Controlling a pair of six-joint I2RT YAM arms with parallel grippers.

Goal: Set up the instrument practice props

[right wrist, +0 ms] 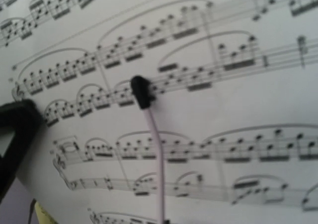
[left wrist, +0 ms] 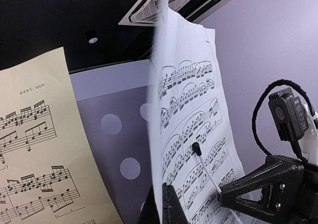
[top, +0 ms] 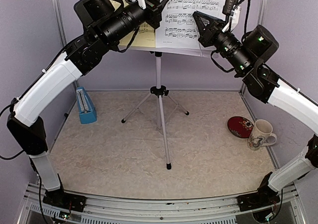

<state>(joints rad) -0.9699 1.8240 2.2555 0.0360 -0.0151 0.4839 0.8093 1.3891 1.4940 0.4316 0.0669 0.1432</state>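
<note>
The silver tripod music stand [top: 159, 92] is upright mid-table, its desk at the top of the top view. The yellow sheet [top: 146, 33] sits on the left and shows in the left wrist view [left wrist: 39, 159]. The white sheet [top: 191, 10] is on the right. My left gripper [top: 160, 10] is shut on the white sheet's left edge [left wrist: 186, 110], with the fingers [left wrist: 171, 206] pinching it. My right gripper [top: 197, 16] is closed at the stand's wire page holder [left wrist: 206, 167], whose black tip [right wrist: 141, 92] lies on the white sheet [right wrist: 223, 110]. The blue metronome [top: 87, 106] stands at the left.
A dark red disc [top: 240, 126] and a white patterned mug [top: 261, 134] sit at the right edge of the mat. The tripod's legs [top: 166, 144] spread over the mat's middle. Purple walls close in the back and sides.
</note>
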